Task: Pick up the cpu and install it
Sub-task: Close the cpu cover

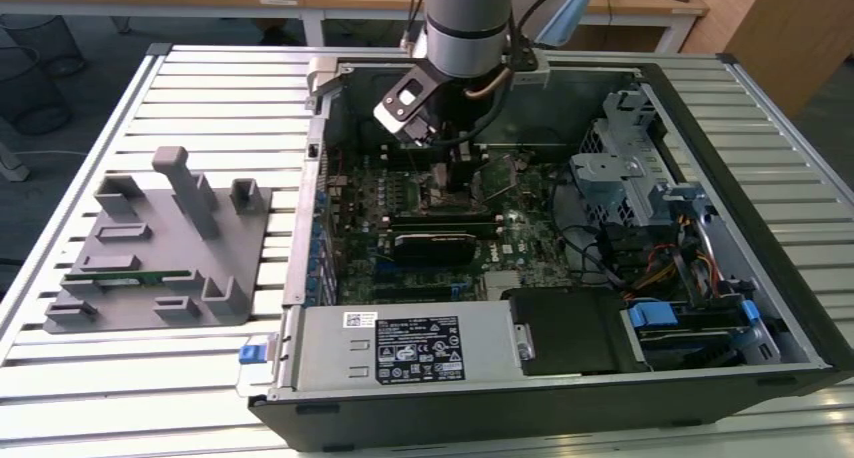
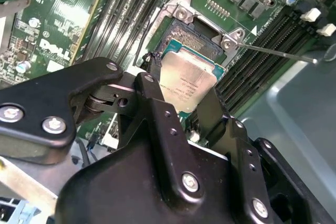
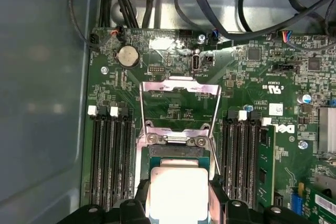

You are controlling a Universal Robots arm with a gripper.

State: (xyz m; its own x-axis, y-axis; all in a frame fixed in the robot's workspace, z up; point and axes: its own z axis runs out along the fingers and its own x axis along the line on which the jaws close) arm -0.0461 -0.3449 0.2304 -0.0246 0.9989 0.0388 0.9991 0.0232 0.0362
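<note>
We are in the install step: our gripper (image 3: 177, 208) pinches the cpu (image 3: 177, 186) by two opposite edges, at the open socket (image 3: 176, 152) in the middle of the motherboard (image 3: 252, 77); seating calls for keeping it level and square

One slatted metal counter (image 1: 200, 88). One open black computer case (image 1: 534, 418) and one grey plastic holder block (image 1: 147, 258). One green motherboard (image 3: 262, 61), one grey box-shaped power supply with a label (image 1: 400, 348), one round silver coin battery (image 3: 126, 55). One long narrow green memory stick (image 1: 127, 275). One dull silver square cpu chip (image 3: 177, 192). One grey robot arm (image 1: 467, 23), with one black claw (image 2: 181, 90) of two fingers (image 2: 155, 103)
</note>
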